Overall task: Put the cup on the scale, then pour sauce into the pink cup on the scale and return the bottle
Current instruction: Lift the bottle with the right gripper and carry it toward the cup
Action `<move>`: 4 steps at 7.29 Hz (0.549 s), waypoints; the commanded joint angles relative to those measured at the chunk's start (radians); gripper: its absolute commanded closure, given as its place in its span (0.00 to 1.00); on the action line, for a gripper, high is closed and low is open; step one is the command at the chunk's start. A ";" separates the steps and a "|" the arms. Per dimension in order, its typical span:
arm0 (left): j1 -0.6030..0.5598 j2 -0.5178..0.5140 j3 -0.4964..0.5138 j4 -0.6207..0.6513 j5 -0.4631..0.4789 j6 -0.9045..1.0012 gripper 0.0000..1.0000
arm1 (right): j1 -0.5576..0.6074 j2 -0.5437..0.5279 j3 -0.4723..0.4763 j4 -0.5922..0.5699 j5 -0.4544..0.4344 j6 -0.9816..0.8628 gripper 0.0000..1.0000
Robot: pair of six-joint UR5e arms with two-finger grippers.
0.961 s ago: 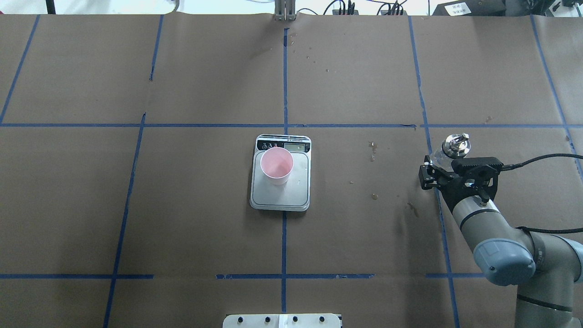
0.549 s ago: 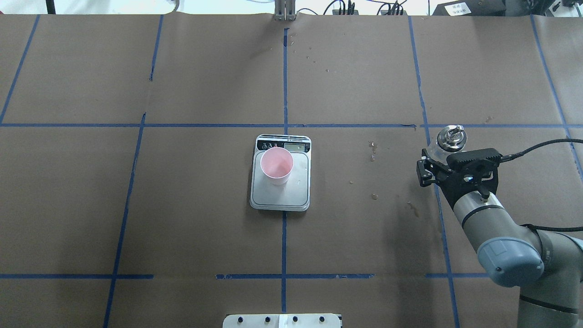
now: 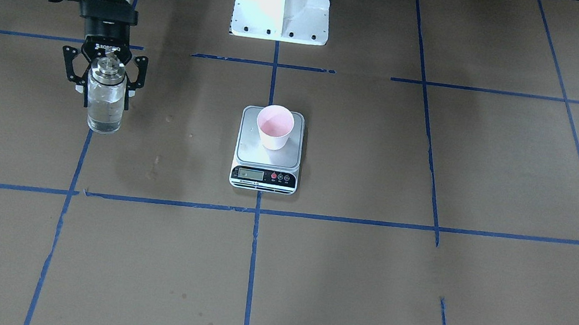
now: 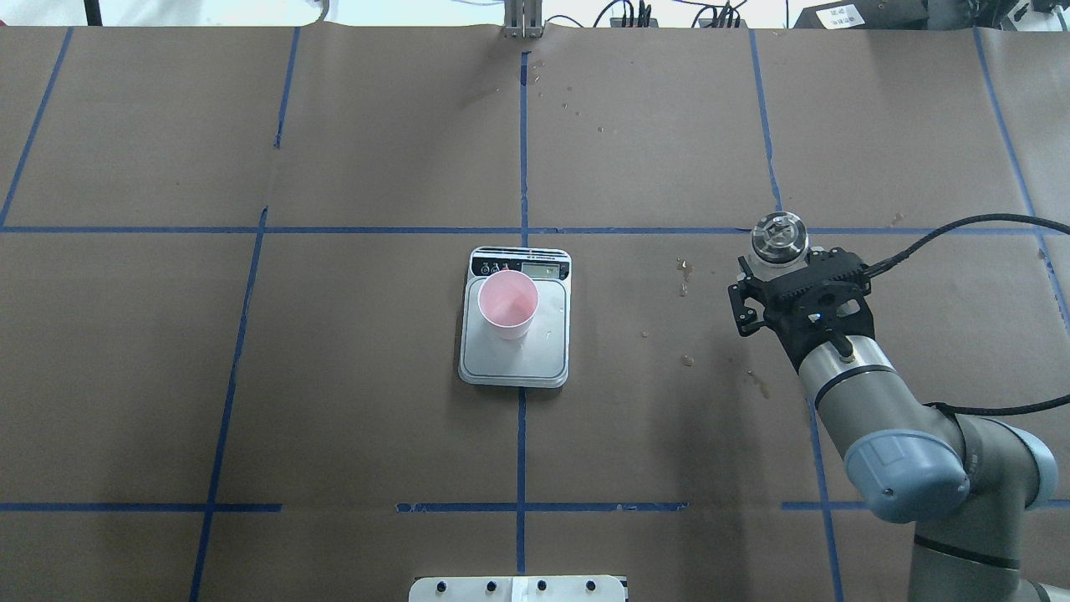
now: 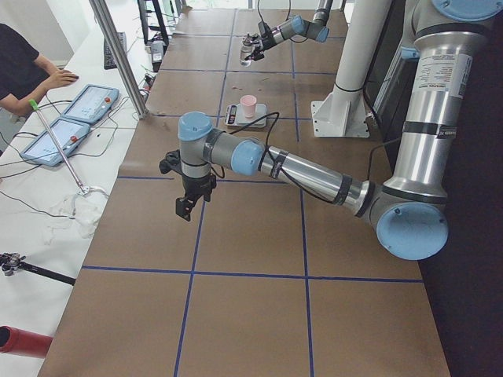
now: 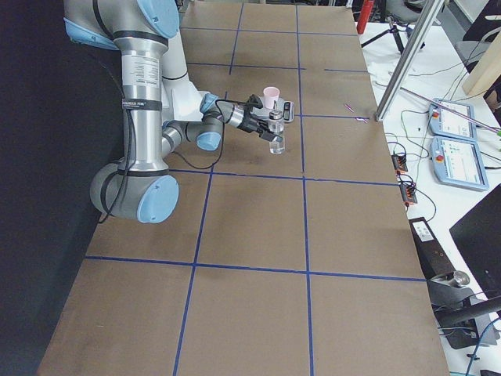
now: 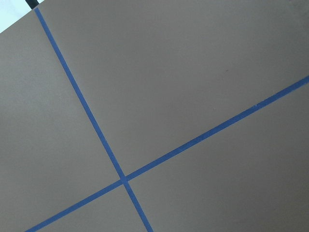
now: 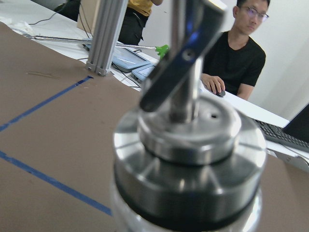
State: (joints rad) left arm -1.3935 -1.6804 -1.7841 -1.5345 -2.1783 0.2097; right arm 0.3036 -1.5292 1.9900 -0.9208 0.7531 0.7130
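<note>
The pale pink cup (image 4: 507,301) stands upright on the silver platform of the scale (image 4: 514,358) at the table's middle; both also show in the front view, the cup (image 3: 274,126) on the scale (image 3: 267,155). My right gripper (image 3: 105,92) is shut on the clear glass bottle (image 3: 104,107), which is upright and holds clear liquid. The bottle's silver pourer cap (image 4: 778,237) shows from overhead and fills the right wrist view (image 8: 188,154). The bottle is well to the right of the scale. My left gripper (image 5: 185,208) hangs over bare paper far left; it is open.
Brown paper with blue tape lines covers the table. Small stains (image 4: 685,276) lie between scale and bottle. The white robot base (image 3: 281,2) stands at the near edge. An aluminium post (image 4: 522,21), tablets and a seated operator (image 8: 239,63) are past the far edge.
My right gripper has carried the bottle left and farther from the robot. The bottle has gone from tilted to upright. Cup and scale have not moved.
</note>
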 commanded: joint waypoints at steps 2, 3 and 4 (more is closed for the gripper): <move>-0.062 0.010 0.124 -0.004 -0.032 0.057 0.00 | 0.002 0.122 -0.003 -0.012 -0.023 -0.246 1.00; -0.094 0.014 0.149 -0.030 -0.043 0.062 0.00 | 0.006 0.150 -0.019 -0.062 -0.055 -0.256 1.00; -0.113 0.016 0.191 -0.035 -0.126 0.091 0.00 | 0.015 0.217 -0.019 -0.184 -0.072 -0.267 1.00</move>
State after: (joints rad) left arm -1.4774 -1.6673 -1.6420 -1.5568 -2.2361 0.2756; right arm 0.3100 -1.3799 1.9771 -0.9926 0.7082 0.4704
